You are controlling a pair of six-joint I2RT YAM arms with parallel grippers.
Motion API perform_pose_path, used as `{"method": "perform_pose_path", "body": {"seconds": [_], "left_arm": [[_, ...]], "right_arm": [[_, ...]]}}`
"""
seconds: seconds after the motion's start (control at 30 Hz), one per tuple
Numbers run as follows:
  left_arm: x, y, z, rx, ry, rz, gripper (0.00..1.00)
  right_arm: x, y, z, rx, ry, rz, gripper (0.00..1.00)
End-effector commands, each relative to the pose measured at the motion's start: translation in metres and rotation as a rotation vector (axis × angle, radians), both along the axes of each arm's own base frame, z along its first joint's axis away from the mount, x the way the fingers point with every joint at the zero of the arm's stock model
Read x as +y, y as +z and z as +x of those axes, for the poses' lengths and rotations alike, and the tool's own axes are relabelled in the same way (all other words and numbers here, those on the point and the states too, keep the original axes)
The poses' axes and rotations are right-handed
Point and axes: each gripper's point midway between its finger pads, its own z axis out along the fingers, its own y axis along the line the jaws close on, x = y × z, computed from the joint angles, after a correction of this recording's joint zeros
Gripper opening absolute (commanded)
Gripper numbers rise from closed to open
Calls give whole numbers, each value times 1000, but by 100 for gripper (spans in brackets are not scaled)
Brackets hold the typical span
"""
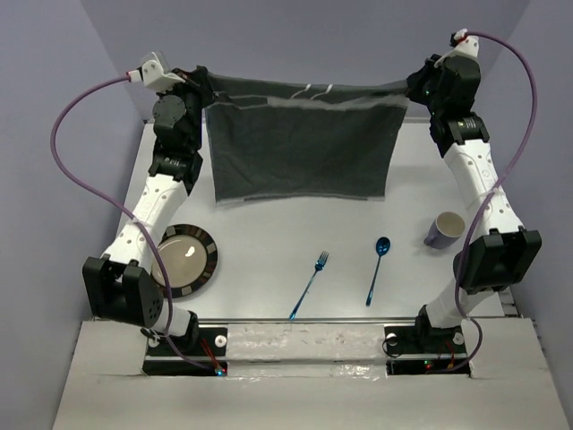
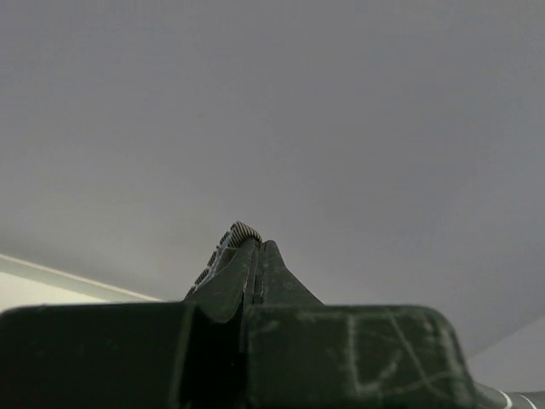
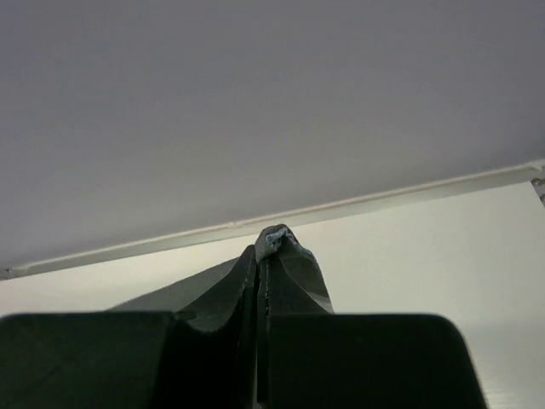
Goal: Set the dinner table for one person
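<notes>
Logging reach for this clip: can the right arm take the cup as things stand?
Probably not yet: the right claw is shut on a corner of the placemat, held up far back. The cup itself stands unobstructed beside that arm.

Along far edge of bench (image 1: pixel 269 235): placemat (image 1: pixel 304 148), corner to corner. Near-left corner: plate (image 1: pixel 183 260). Near edge, centre: fork (image 1: pixel 309 285), spoon (image 1: pixel 377 269) just right. Right edge: cup (image 1: pixel 445 230).

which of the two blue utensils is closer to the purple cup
The shiny blue metal spoon with the rounded bowl. The blue metal fork lies left of it, farther from the pale purple cup.
</notes>
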Motion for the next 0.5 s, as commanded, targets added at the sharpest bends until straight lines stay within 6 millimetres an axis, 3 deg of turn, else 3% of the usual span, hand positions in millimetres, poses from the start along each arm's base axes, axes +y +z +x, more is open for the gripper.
{"method": "perform_pose_path", "body": {"seconds": [0.0, 0.03, 0.13, 0.17, 0.2, 0.27, 0.3, 0.33, 0.37, 0.4, 0.43, 0.47], "left_arm": [[13, 69, -5, -139, -27, -11, 0], [13, 69, -5, -139, -28, -11, 0], [24, 57, 0, -105, -26, -27, 0], [25, 34, 3, -64, -24, -42, 0], [27, 28, -3, -58, -24, -51, 0], [26, -4, -4, -12, -33, -74, 0], [25, -48, -3, 62, -35, -94, 0], [26, -89, -7, 125, -31, -102, 0], [26, -87, -9, 119, -34, -116, 0], [26, -134, -13, 200, -32, -142, 0], [25, -159, -14, 242, -33, -156, 0], [23, -200, -21, 303, -45, -164, 0]], "right_arm": [[-7, 105, -26, -241, 16, -5, 0], [-7, 107, -27, -244, 16, -6, 0], [-2, 87, -29, -209, 46, -3, 0], [1, 80, -29, -212, 60, 1, 0], [3, 44, -28, -148, 69, 19, 0], [6, 3, -28, -87, 76, 42, 0], [13, -14, -27, -78, 109, 78, 0], [18, -66, -27, 3, 125, 97, 0], [18, -100, -28, 71, 120, 114, 0], [23, -122, -28, 109, 136, 153, 0], [25, -168, -36, 203, 133, 173, 0], [28, -194, -36, 245, 137, 201, 0]]}}
